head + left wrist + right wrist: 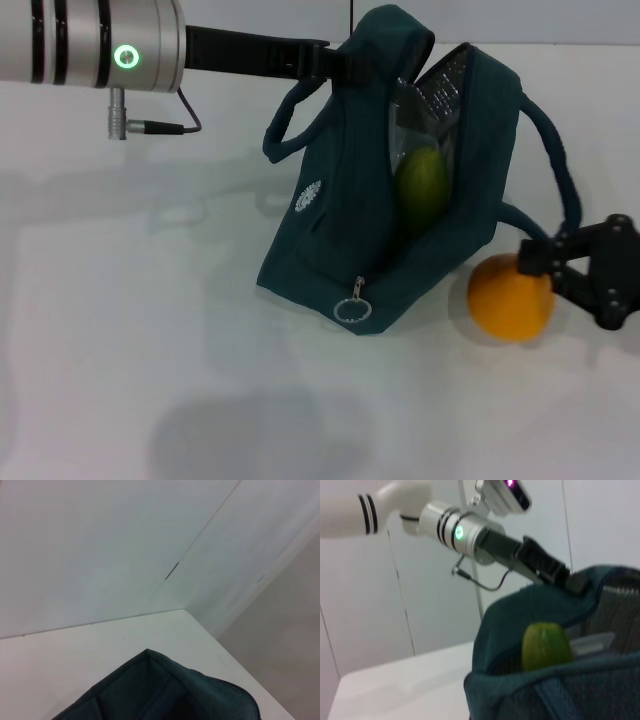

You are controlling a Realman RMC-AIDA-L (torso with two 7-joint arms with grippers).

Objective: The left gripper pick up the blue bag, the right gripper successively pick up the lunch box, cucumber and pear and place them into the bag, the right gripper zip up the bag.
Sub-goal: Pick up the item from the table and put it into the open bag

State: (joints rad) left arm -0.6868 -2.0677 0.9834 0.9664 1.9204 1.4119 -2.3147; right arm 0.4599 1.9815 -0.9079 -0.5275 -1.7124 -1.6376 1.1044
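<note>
Blue bag (330, 240): dark teal woven fabric, soft and slumped, wedge-shaped, standing on the white worktop (120, 330). Mouth unzipped and gaping, with crinkled silver foil lining inside. Metal ring pull (352, 311) hangs at the bag's low front corner; small white logo (309, 196) on the side panel. One loop handle arches off the bag's left side, the other trails down past its right side.

Left tool (345, 60): black claw on a silver cylindrical wrist with a lit green ring, clamped on the bag's top edge and holding it up.

Contents: the cucumber (422, 184), smooth and green with a rounded end, stands upright in the mouth. In the right wrist view a clear plastic edge of the lunch box (592, 642) shows just beside it, deeper inside.

Pear (511, 297): round, yellow-orange, matte skin, on the worktop just beside the bag's lower right corner, outside it.

Right tool (553, 270): black claw at the pear's far right side, fingers nearly shut and closing; contact cannot be told.

Wide bare worktop left of and in front of the bag.
</note>
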